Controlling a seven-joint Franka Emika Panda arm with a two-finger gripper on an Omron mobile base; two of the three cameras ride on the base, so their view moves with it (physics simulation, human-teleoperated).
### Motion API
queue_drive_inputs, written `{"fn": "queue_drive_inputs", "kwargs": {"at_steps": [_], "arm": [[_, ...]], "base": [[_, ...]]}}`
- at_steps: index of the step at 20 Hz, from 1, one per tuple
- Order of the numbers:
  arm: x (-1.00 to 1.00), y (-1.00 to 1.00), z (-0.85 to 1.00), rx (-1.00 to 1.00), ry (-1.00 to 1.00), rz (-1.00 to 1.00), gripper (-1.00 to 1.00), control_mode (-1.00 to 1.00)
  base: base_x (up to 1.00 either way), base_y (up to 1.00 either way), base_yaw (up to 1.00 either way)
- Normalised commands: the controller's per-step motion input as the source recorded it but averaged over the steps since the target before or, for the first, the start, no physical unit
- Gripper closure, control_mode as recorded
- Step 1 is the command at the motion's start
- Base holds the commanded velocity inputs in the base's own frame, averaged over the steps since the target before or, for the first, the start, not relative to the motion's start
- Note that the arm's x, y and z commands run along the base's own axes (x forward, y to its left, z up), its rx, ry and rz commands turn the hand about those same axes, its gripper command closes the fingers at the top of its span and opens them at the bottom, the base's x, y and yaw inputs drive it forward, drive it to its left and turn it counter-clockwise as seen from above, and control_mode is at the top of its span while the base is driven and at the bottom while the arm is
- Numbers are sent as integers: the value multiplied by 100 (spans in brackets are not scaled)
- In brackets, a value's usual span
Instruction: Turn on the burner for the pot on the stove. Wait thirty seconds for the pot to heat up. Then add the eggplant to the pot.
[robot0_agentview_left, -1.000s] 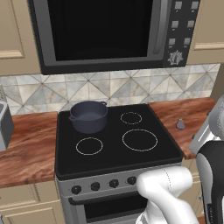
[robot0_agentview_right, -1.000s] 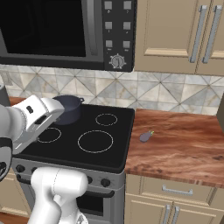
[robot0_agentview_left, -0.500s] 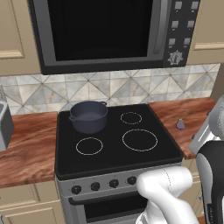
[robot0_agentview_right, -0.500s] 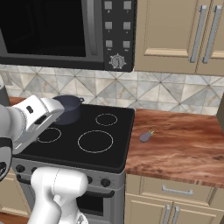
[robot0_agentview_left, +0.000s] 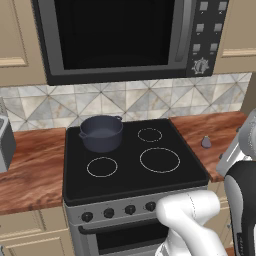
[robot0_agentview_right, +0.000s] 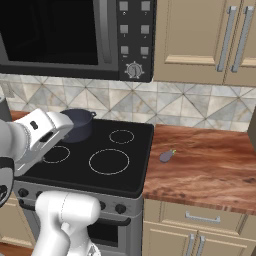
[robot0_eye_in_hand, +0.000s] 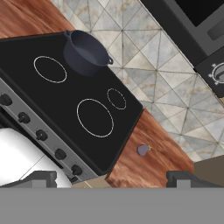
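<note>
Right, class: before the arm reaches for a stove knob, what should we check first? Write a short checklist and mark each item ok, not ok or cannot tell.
1. The pot sits on the stove's back left ring: ok.
2. The pot holds nothing yet: ok, its inside looks bare in the hand view.
3. The eggplant waits on the wooden counter right of the stove, apart from the pot: ok.
4. The front knobs are free of obstruction: ok, nothing stands before them.
5. Which knob serves the pot's ring: cannot tell, no markings can be read.
6. The tool is open and holds nothing: ok.
</note>
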Motion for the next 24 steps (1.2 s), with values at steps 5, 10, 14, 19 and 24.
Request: {"fn": "queue_drive_inputs", "kwargs": {"at_steps": [5, 10, 14, 19, 24], "arm": [[0, 0, 0, 0, 0, 0, -100, -100], [0, 0, 0, 0, 0, 0, -100, -100], [0, 0, 0, 0, 0, 0, -100, -100], [0, 0, 0, 0, 0, 0, -100, -100], [0, 0, 0, 0, 0, 0, -100, -100]], "base": [[0, 0, 0], [0, 0, 0], [0, 0, 0], [0, 0, 0], [0, 0, 0]]}}
